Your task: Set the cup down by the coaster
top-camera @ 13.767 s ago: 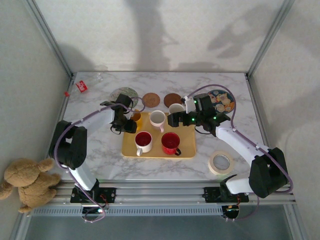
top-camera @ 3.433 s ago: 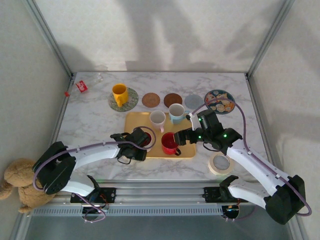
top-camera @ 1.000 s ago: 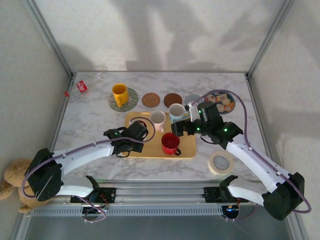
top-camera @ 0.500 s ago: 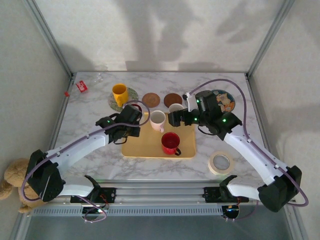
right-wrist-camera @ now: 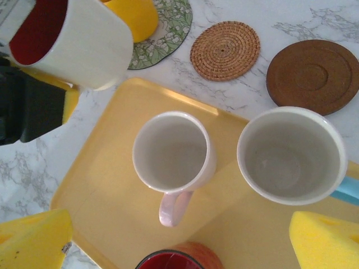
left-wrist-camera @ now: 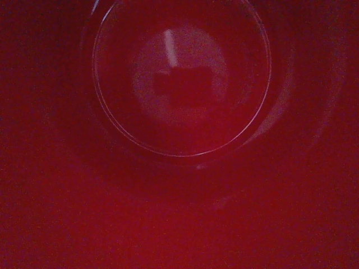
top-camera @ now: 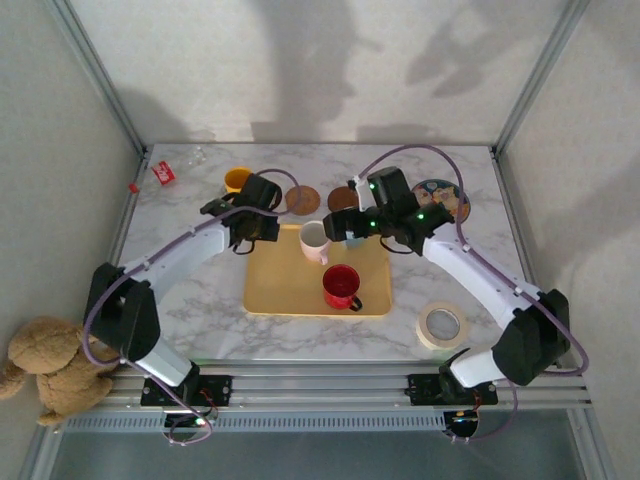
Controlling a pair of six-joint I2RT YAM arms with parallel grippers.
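A white cup with a red inside (right-wrist-camera: 84, 45) hangs tilted above the tray's far left corner, with my left gripper (top-camera: 258, 215) shut on it. The left wrist view looks straight down into the cup's red inside (left-wrist-camera: 179, 78). Just beyond it lie a woven coaster (right-wrist-camera: 224, 50) (top-camera: 301, 199) and a brown cork coaster (right-wrist-camera: 312, 75). A yellow cup (top-camera: 238, 180) stands on a floral coaster (right-wrist-camera: 168, 28). My right gripper (right-wrist-camera: 179, 238) (top-camera: 340, 228) hovers open over the yellow tray (top-camera: 290, 290), above a pink-handled white cup (right-wrist-camera: 174, 151) and a blue-handled cup (right-wrist-camera: 290, 154).
A red cup (top-camera: 341, 287) stands on the tray's near side. A patterned plate (top-camera: 445, 200) lies at the back right and a tape roll (top-camera: 441, 324) at the front right. A red-and-white packet (top-camera: 163, 174) lies in the back left corner. A teddy bear (top-camera: 55, 365) sits off the table's left.
My left gripper has lifted the red-lined cup off the tray's near left and carried it toward the back, by the yellow cup. My right gripper has risen a little over the tray.
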